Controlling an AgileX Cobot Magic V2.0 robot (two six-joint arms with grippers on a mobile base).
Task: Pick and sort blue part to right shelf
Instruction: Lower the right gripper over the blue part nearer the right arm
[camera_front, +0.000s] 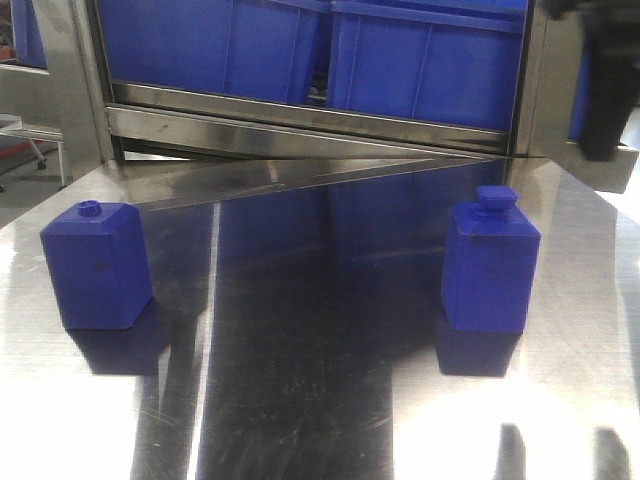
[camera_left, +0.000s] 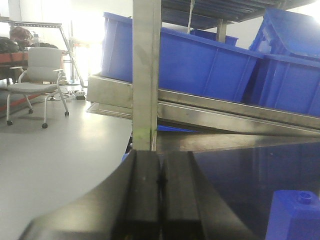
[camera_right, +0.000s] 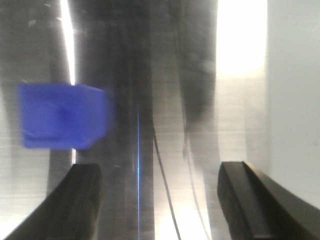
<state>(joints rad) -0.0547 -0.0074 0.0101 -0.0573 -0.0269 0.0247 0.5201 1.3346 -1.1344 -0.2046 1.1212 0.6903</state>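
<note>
In the left wrist view the left gripper (camera_left: 160, 180) has its two black fingers (camera_left: 142, 190) pressed flat against each other, with nothing between them. The right gripper (camera_right: 160, 200) is spread wide over the steel table (camera_front: 300, 420) and holds nothing. A blurred blue block (camera_right: 62, 116) lies on the table beyond its left finger, outside the gap, too smeared to tell which block it is. In the front view the blue part (camera_front: 490, 265) stands upright on the right side of the table, its chunky cap on top, apart from any gripper. Well to its left stands the squatter blue block (camera_front: 97, 265), upright, with a small ring on top; it also shows at the lower right of the left wrist view. Behind both, at the table's far edge, is the right shelf (camera_front: 300, 115), its flat steel front rail carrying large blue bins (camera_front: 420, 60). Farther off on the grey floor stands an office chair (camera_left: 42, 75).
</note>
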